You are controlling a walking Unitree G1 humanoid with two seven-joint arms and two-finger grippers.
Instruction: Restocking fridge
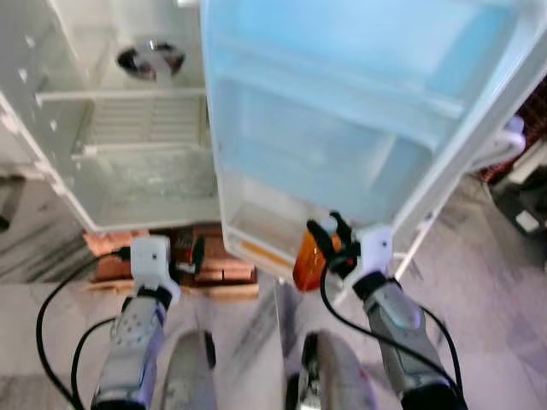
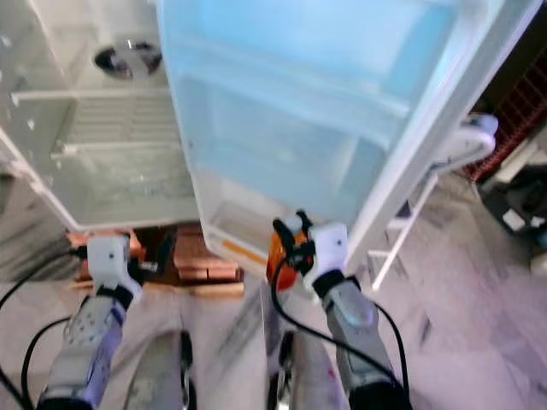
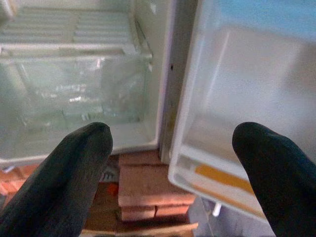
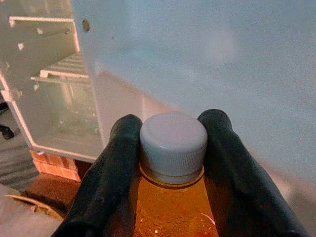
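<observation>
An orange bottle (image 1: 308, 263) with a grey cap (image 4: 173, 143) hangs in my right gripper (image 1: 332, 242), which is shut on its neck just below the cap. The bottle is held in front of the lowest shelf (image 1: 261, 229) of the open fridge door (image 1: 342, 128). My left gripper (image 1: 193, 256) is open and empty, low in front of the fridge body (image 1: 128, 145), with its two black fingers (image 3: 64, 173) spread wide. The fridge's glass drawer (image 3: 74, 94) and wire shelf (image 1: 149, 120) hold nothing that I can see.
A dark round object (image 1: 149, 60) sits on an upper fridge shelf. The fridge stands on red bricks (image 1: 214, 265). A white frame (image 1: 419, 248) leans beside the door at the right. Marble floor (image 1: 479, 282) lies all around.
</observation>
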